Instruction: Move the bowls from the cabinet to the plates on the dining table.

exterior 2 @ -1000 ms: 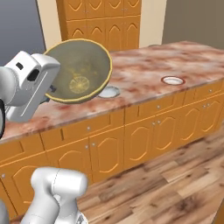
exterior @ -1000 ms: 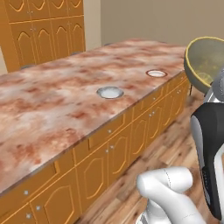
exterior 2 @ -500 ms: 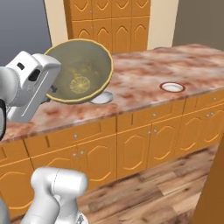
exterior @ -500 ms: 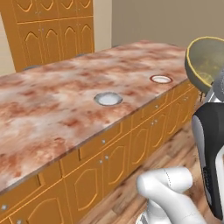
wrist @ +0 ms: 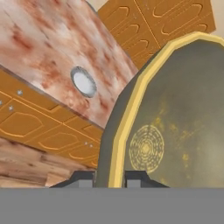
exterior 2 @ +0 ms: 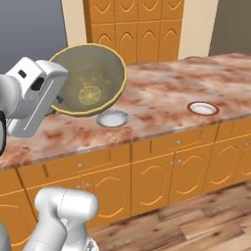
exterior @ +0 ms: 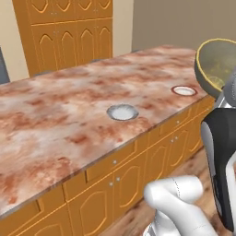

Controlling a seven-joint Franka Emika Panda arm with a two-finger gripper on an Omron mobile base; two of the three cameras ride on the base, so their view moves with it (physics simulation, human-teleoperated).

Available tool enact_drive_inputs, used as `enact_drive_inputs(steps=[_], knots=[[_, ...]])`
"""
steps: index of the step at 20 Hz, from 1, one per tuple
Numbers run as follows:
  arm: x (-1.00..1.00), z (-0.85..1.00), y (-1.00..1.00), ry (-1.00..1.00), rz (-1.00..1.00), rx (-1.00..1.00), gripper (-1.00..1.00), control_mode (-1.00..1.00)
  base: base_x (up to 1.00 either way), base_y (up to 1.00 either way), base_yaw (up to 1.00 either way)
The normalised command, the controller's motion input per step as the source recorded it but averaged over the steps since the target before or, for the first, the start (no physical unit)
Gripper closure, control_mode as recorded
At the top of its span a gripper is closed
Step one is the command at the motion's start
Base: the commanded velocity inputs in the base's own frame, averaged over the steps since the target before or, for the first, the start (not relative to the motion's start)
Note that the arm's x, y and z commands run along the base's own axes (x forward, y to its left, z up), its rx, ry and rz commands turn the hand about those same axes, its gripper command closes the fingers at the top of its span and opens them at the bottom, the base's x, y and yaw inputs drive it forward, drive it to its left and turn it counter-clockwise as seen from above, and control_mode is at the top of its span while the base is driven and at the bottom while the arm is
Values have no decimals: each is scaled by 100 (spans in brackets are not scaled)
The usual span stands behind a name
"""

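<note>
Gripper (wrist: 109, 178) pinching rim of bowl (exterior 2: 90, 81), held tilted in front of dining table (exterior 2: 162, 95).

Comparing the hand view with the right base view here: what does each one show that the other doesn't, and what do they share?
Hand view alone: the gripper with its fingertips pinching the bowl by the rim. Right base view alone: the red-rimmed plate and the bowl held tilted in the air near the table edge. Both: the bowl, the grey-rimmed plate, the dining table, the wood floor and the tall orange cupboards.
</note>
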Motion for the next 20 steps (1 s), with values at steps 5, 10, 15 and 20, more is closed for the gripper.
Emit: enact_drive_inputs(steps=[5, 10, 15, 20], knots=[[0, 0, 0, 0, 0, 0, 100, 100, 57, -18, 20], [0, 0, 0, 0, 0, 0, 100, 100, 49, -15, 20], [0, 0, 0, 0, 0, 0, 100, 100, 39, -14, 19], [0, 0, 0, 0, 0, 0, 100, 100, 43, -17, 19]])
